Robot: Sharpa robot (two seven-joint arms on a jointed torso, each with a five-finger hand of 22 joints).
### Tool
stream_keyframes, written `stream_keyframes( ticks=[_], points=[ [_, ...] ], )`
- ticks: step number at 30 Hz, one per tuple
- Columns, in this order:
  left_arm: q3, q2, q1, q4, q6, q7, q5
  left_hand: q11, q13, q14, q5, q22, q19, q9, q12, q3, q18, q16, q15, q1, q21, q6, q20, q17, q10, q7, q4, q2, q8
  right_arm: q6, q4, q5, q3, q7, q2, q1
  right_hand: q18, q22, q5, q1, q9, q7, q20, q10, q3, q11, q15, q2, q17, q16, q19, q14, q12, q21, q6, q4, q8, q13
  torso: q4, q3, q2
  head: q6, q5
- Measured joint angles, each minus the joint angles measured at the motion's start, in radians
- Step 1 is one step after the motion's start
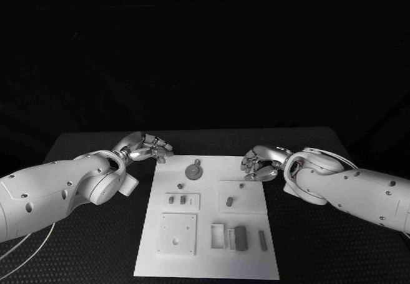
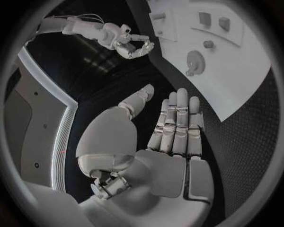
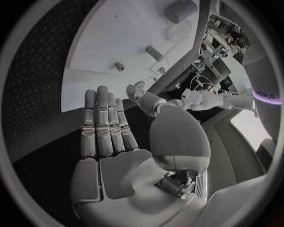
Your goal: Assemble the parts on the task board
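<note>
task board [image 1: 211,242] between both | left robot hand [image 1: 147,146] empty, fingers apart | right robot hand [image 1: 261,163] empty, fingers apart

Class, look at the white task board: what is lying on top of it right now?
On the task board lie a round grey part, small pegs and upright blocks on raised square plates. Both hands, left and right, hover at its far corners, holding nothing.

My hands, left [image 1: 147,146] and right [image 1: 261,164], are silver on white arms; the board [image 1: 210,264] is white, its parts [image 1: 240,237] grey, the table [image 1: 318,258] black, finely dotted.
</note>
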Motion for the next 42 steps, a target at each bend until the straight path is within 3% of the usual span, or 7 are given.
stream_keyframes(
  ticks=[2,7,19,29,42],
  points=[
    [0.000,0.001,0.000,0.006,0.001,0.011,0.021,0.000,-0.004,-0.003,0.000,0.000,-0.007,0.000,0.000,-0.004,0.000,-0.021,0.003,0.000,-0.008,0.000,0.007,-0.001,0.000,0.000,-0.001,0.000,0.000,-0.007,0.010,-0.045,-0.007,-0.009,-0.002,-0.002,0.000,0.002,-0.019,0.012,-0.003,-0.004,0.000,0.002,0.013,0.002,-0.001,-0.012,0.003,-0.002,0.000,0.001,-0.013,0.000,0.004,0.013,0.000,0.003,0.0000,-0.0012,-0.001,-0.001,0.000],
    [0.000,0.004,0.000,0.015,0.001,0.033,0.040,0.003,-0.010,0.002,-0.040,0.000,-0.007,0.000,0.000,-0.016,0.000,-0.040,0.009,-0.005,-0.012,-0.003,0.007,0.002,-0.003,0.004,0.004,0.005,0.000,-0.025,0.023,-0.126,-0.017,-0.031,-0.003,-0.015,0.000,0.007,-0.034,0.028,-0.009,-0.004,0.000,0.005,0.044,0.005,-0.001,-0.044,0.010,-0.008,0.000,0.001,-0.040,0.000,0.004,0.038,0.000,0.006,-0.0009,-0.0048,-0.005,-0.003,-0.004],
    [0.000,0.004,0.000,0.022,0.000,0.062,0.069,0.003,-0.012,0.002,-0.040,0.000,-0.005,0.000,0.000,-0.023,0.000,-0.054,0.009,-0.013,-0.017,-0.003,0.008,0.006,-0.003,0.004,0.012,0.006,0.004,-0.047,0.016,-0.213,-0.026,-0.056,0.025,-0.041,0.000,0.012,-0.037,0.035,-0.011,-0.004,0.000,0.005,0.052,0.005,-0.001,-0.051,0.015,-0.008,0.000,0.008,-0.046,0.000,0.004,0.047,0.004,0.010,0.0004,-0.0056,-0.005,-0.003,0.000],
    [0.000,0.004,0.000,0.021,0.000,0.068,0.090,0.003,-0.014,0.002,-0.040,0.001,-0.003,0.000,0.000,-0.023,0.000,-0.059,0.009,-0.017,-0.020,-0.003,0.011,0.007,-0.003,0.004,0.012,0.009,0.004,-0.052,0.005,-0.231,-0.030,-0.058,0.045,-0.049,0.003,0.015,-0.037,0.036,-0.011,-0.012,0.000,0.020,0.058,0.005,-0.001,-0.052,0.018,-0.008,0.001,0.008,-0.050,0.000,0.012,0.052,0.009,0.015,0.0000,-0.0055,-0.004,-0.005,0.005],
    [0.000,0.003,0.000,0.019,0.000,0.069,0.098,0.003,-0.014,0.002,-0.040,0.001,-0.003,0.000,0.000,-0.023,0.000,-0.064,0.009,-0.017,-0.020,-0.003,0.011,0.009,-0.003,0.004,0.012,0.009,0.004,-0.062,-0.001,-0.261,-0.040,-0.066,0.055,-0.048,0.003,0.026,-0.037,0.043,-0.011,-0.020,-0.002,0.060,0.060,-0.012,-0.007,-0.045,0.030,-0.008,0.006,0.014,-0.050,0.000,0.045,0.043,0.027,0.039,-0.0003,-0.0042,-0.005,-0.012,0.005]
  ],
)
